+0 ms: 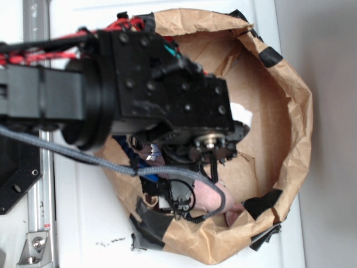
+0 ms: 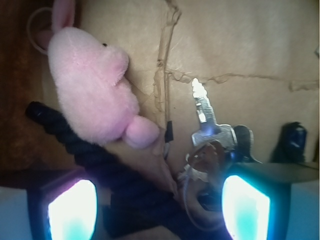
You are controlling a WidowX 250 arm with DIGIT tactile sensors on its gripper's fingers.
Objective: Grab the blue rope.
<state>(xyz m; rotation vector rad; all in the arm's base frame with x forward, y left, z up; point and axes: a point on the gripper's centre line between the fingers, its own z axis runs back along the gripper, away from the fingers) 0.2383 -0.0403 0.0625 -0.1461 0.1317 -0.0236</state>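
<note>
Reaching in from the left of the exterior view, black arm (image 1: pixel 111 89) stretched over the rim of a brown paper bag (image 1: pixel 290 128) rolled down and patched with black tape, wrist bent so the gripper (image 1: pixel 184 190) dips into the bag's lower-left part. Partly hidden there by the wrist body and a grey cable (image 1: pixel 72 153). Seen from the wrist view: gripper (image 2: pixel 159 210) spread wide, two glowing fingers (image 2: pixel 72 210) at the bottom corners, well apart, holding nothing. Lying between them and running on up-left — the blue rope (image 2: pixel 95 160), dark navy and twisted, long axis diagonal from the upper left, beside the bag's dark wall, down toward the lower centre, where it passes into shadow between the fingers. Upper-left end free and blunt; lower end lost in the dark, so cannot tell how it finishes. Resting on and against the rope's upper stretch, a pink plush toy (image 2: pixel 95 85), its rounded foot touching the rope's upper edge. Just right of the rope's lower part, a key (image 2: pixel 205 112) on a ring with other dark bits, blade pointing up, close to the right finger. Crowded on both flanks of the rope — plush above-left, keys right; bare brown paper only across the upper right, creased and torn in a line. Bag wall close on the left side.
</note>
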